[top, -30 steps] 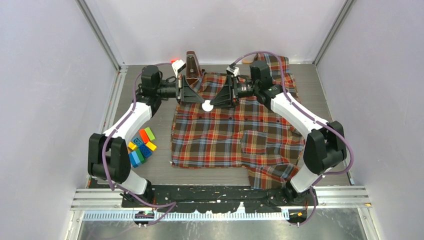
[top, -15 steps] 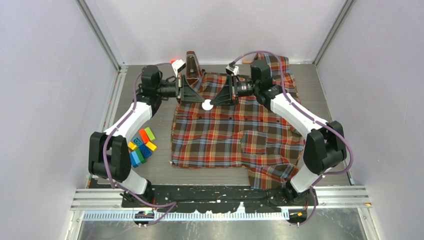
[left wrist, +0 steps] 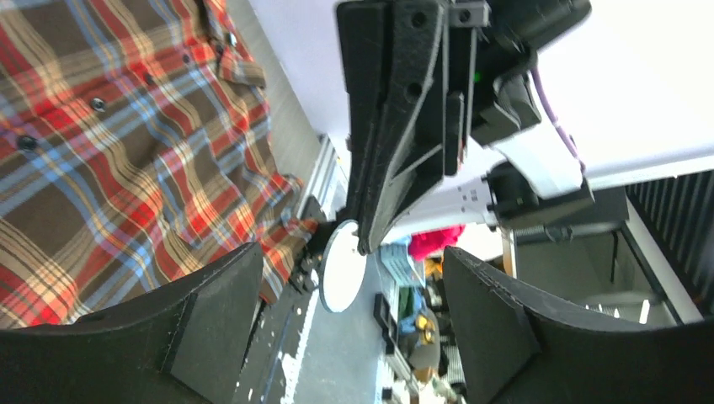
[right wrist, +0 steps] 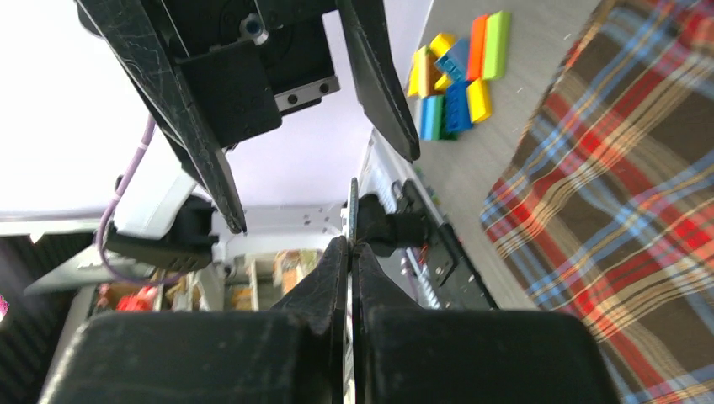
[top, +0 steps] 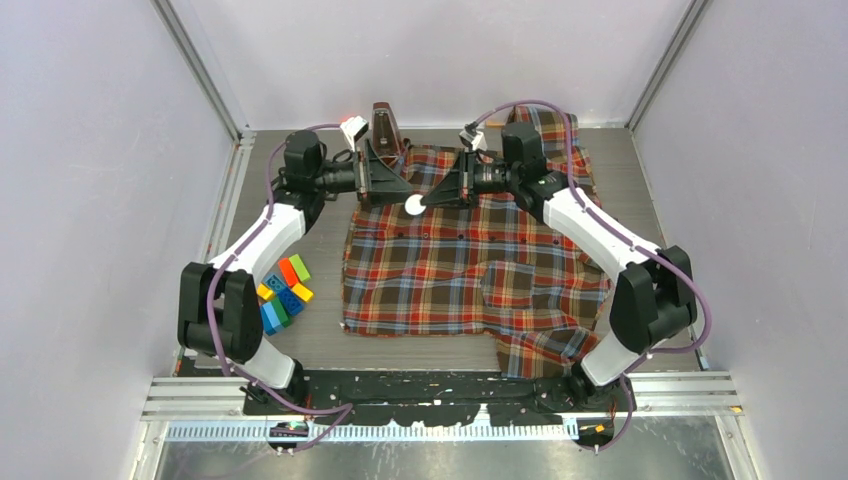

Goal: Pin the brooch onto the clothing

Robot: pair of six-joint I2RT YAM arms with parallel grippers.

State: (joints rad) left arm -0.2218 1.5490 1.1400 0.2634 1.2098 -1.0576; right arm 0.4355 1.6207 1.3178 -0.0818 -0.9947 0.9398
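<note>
The brooch (top: pixel 413 205) is a small white round disc, held in the air above the hem end of the clothing (top: pixel 470 270), a plaid shirt lying flat on the table. My right gripper (top: pixel 426 202) is shut on the disc's edge; in the right wrist view the brooch (right wrist: pixel 353 210) shows edge-on just past the right gripper (right wrist: pixel 349 244). My left gripper (top: pixel 403 193) faces it from the left, open, its fingers on either side of the disc without touching. In the left wrist view the brooch (left wrist: pixel 343 265) hangs from the right gripper (left wrist: pixel 368 241) inside the open left gripper (left wrist: pixel 349 257), with the shirt (left wrist: pixel 126 151) below.
Several coloured toy blocks (top: pixel 283 292) lie on the table left of the shirt, also in the right wrist view as the blocks (right wrist: pixel 459 76). A brown upright object (top: pixel 385 128) stands at the back, behind the left gripper. White walls enclose the table.
My left gripper has opened and let go of the brooch. My right gripper has shut on it, and the disc sits about as high as before.
</note>
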